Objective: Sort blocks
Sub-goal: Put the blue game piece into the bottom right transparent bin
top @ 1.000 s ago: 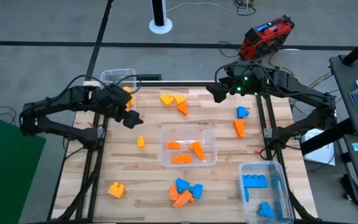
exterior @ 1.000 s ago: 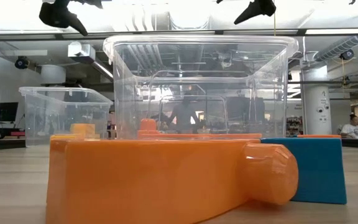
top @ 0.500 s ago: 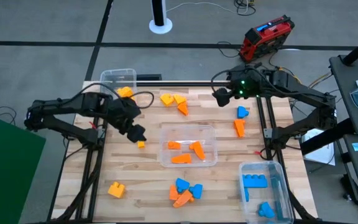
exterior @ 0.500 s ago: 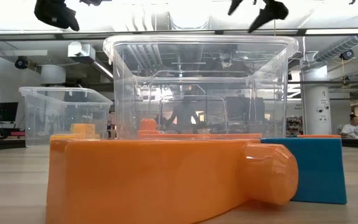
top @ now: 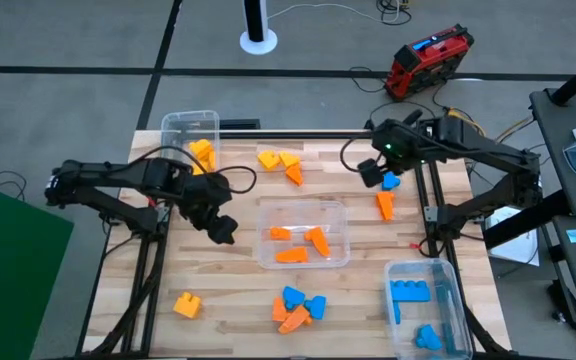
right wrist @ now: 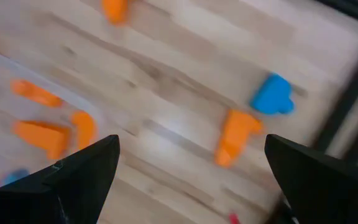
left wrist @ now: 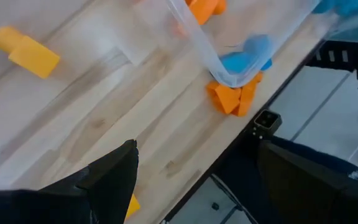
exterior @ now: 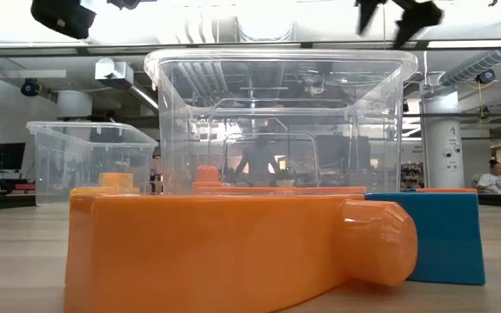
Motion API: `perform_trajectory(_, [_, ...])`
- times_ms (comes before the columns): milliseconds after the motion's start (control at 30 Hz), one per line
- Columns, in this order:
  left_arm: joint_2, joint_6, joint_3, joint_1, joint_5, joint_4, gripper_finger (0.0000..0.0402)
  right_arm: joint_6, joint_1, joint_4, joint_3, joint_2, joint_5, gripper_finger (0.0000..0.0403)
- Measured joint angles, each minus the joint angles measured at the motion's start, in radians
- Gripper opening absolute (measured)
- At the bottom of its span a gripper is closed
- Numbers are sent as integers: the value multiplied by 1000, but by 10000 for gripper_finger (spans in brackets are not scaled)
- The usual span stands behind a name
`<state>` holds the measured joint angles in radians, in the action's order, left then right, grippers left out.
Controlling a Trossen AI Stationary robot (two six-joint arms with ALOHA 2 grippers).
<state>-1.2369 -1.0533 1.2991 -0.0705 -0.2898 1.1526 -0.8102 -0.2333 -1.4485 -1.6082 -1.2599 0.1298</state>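
Yellow, orange and blue blocks lie scattered on the wooden table [top: 238,275]. My left gripper [top: 220,228] hangs open above a small yellow block [left wrist: 131,205], which lies at the upper left of the left wrist view and is hidden in the high view. My right gripper [top: 373,172] hovers open at the far right, just left of a blue block [top: 390,181] and an orange block [top: 385,205]; the right wrist view shows that blue block [right wrist: 272,96] and orange block [right wrist: 235,134] on the boards ahead of its fingers. Both grippers show high above the table in the low view.
A clear bin [top: 303,233] at the centre holds orange blocks. A bin [top: 190,125] at the far left holds yellow ones, and a bin [top: 426,305] at the near right holds blue ones. Loose blocks lie at the far middle [top: 280,163], near middle [top: 298,308] and near left [top: 186,305].
My left gripper has moved from beside the far-left bin toward the near edge and the centre, ending over the small yellow block. My right gripper has moved toward the right and near edges, up to the blue block. No block has moved.
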Motion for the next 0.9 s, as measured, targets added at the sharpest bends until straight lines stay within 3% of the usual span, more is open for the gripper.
perform_trajectory(100, [-21,10,0,0,12,0,303,-18,-5,-87,13,0,4,393])
perform_trajectory(533, [-64,198,0,-5,65,0,303,-190,13,-79,26,0,21,393])
perform_trajectory(900, [-44,175,0,-5,108,0,303,-160,13,-27,28,-6,29,393])
